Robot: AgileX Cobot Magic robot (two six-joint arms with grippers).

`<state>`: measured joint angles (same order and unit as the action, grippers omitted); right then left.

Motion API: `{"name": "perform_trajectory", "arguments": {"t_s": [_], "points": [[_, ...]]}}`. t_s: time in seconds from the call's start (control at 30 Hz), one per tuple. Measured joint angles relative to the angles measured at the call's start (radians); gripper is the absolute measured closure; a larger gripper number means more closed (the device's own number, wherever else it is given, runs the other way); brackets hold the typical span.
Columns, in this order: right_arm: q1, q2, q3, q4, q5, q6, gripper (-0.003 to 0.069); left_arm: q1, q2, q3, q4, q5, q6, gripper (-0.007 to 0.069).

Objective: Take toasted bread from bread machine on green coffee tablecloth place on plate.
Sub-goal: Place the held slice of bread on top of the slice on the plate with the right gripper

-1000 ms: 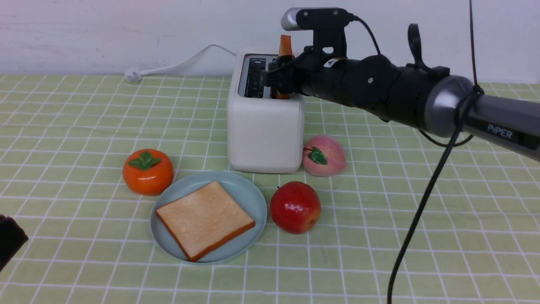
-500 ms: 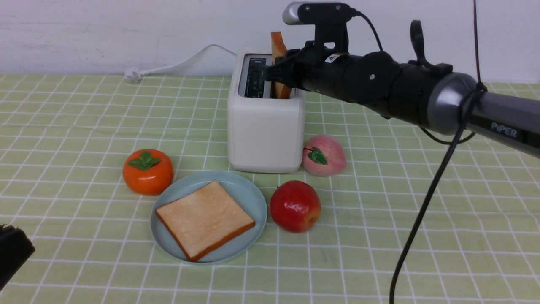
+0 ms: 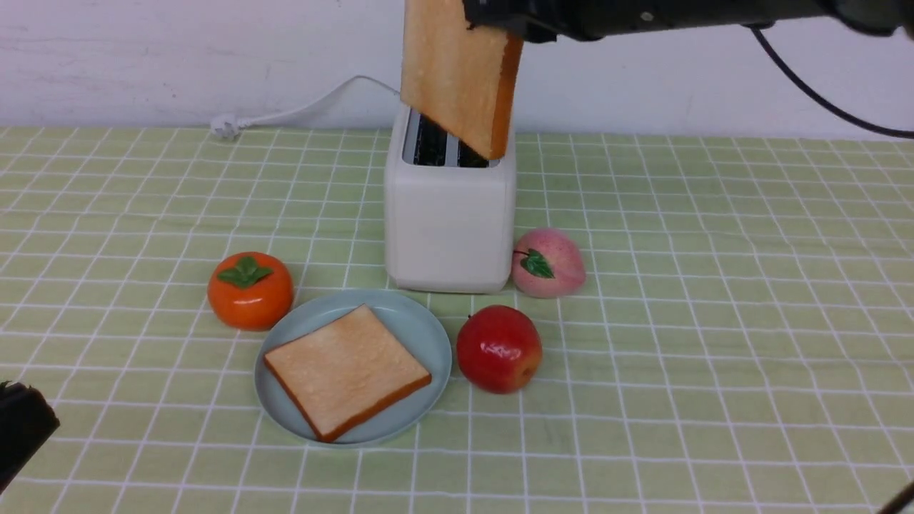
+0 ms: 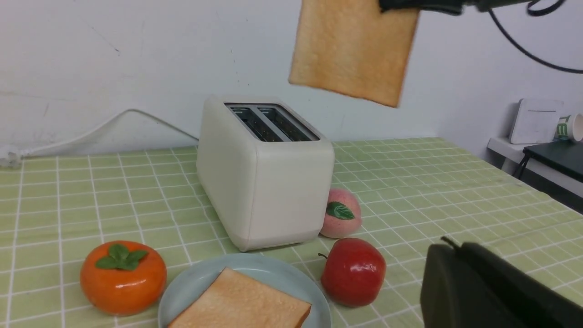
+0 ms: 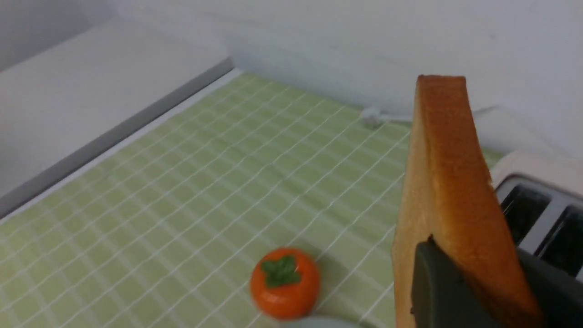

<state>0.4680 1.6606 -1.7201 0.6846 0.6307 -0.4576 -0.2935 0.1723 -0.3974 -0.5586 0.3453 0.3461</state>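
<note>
The green coffee tablecloth point(image 3: 678, 343) is covering the surface. The bread machine point(image 3: 450, 228) is standing beyond the plate point(image 3: 271, 389), at about one o'clock from it, both slots showing unfilled. The plate is carrying one slice of toasted bread point(image 3: 348, 371) lying flat. The second slice point(image 3: 460, 78) is hanging above the bread machine, clear of its slots, its broad faces near upright and its lower edge tilting. The right tool point(image 3: 503, 18) is gripping that slice, its jaws closed on the two faces; the left tool point(image 4: 460, 250) is closed at the near end, at about eight o'clock from the plate, with no item seen in it. The governing relation: the plate is lying at roughly seven o'clock from the right tool, nearer and lower. In judgement, the right arm is needing to bring the slice toward that bearing and turn it flat over the first.
</note>
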Motion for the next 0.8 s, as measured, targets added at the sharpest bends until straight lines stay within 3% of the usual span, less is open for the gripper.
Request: {"name": "perform_trajectory", "arguments": {"t_s": [0.13, 0.33, 0.57, 0.8], "points": [[0.000, -0.010, 0.009, 0.032, 0.170, 0.015, 0.0533, 0.000, 0.000, 0.000, 0.000, 0.008, -0.001, 0.0637], [0.000, -0.010, 0.112, 0.103, 0.224, 0.019, 0.0533, 0.000, 0.000, 0.000, 0.003, 0.125, -0.001, 0.0637], [0.024, -0.009, 0.262, 0.219, 0.156, -0.040, 0.0533, 0.000, 0.000, 0.000, 0.068, 0.339, -0.001, 0.0634], [0.116, 0.071, 0.279, 0.345, 0.008, -0.121, 0.0533, 0.000, 0.000, 0.000, 0.155, 0.405, -0.044, 0.0634]]}}
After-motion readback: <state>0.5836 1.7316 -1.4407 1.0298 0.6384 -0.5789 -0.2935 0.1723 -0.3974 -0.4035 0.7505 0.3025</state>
